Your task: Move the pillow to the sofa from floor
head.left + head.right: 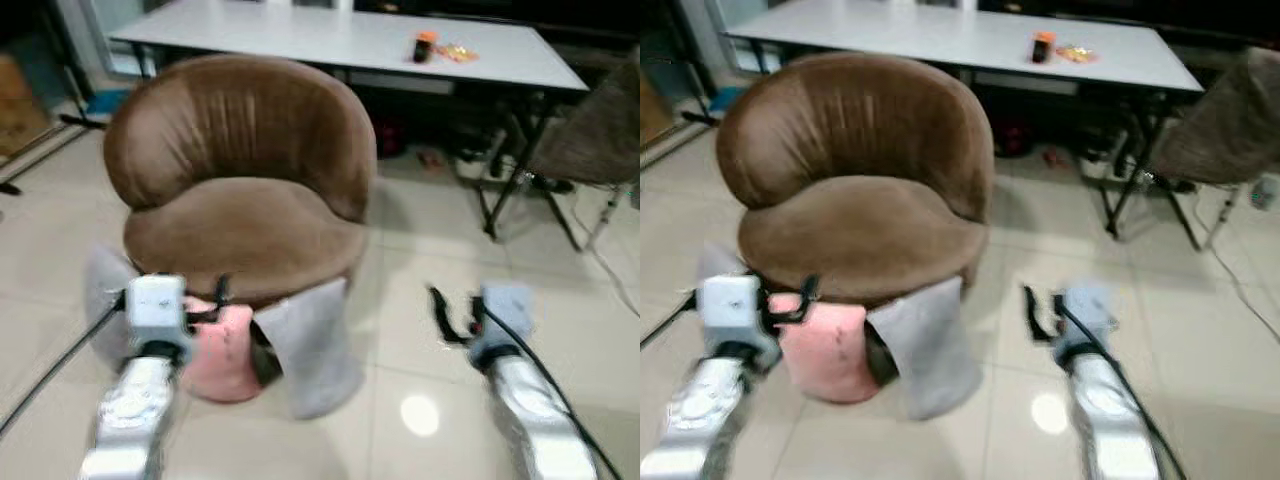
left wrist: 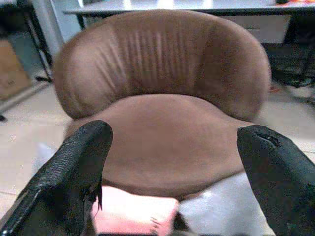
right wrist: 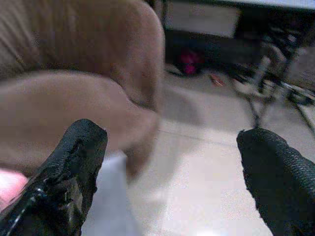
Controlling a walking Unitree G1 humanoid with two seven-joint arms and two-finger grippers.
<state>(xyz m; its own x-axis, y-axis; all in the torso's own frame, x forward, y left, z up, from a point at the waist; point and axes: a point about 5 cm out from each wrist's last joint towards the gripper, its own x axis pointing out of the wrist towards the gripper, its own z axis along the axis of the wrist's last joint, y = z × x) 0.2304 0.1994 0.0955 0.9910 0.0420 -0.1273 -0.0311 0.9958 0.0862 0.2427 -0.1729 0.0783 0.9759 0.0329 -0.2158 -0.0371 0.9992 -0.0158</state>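
Our left gripper (image 2: pixel 172 162) and right gripper (image 3: pixel 172 172) both gape wide, released, grasping nothing. The soft pink pillow (image 1: pixel 222 352) sits on the glossy tile floor (image 1: pixel 420 330) at six o'clock of the rounded brown velvet armchair (image 1: pixel 245 170), beside a grey pillow (image 1: pixel 315 345).

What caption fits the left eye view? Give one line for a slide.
Both open grippers, left and right, near pink and grey pillows leaning against a brown chair.
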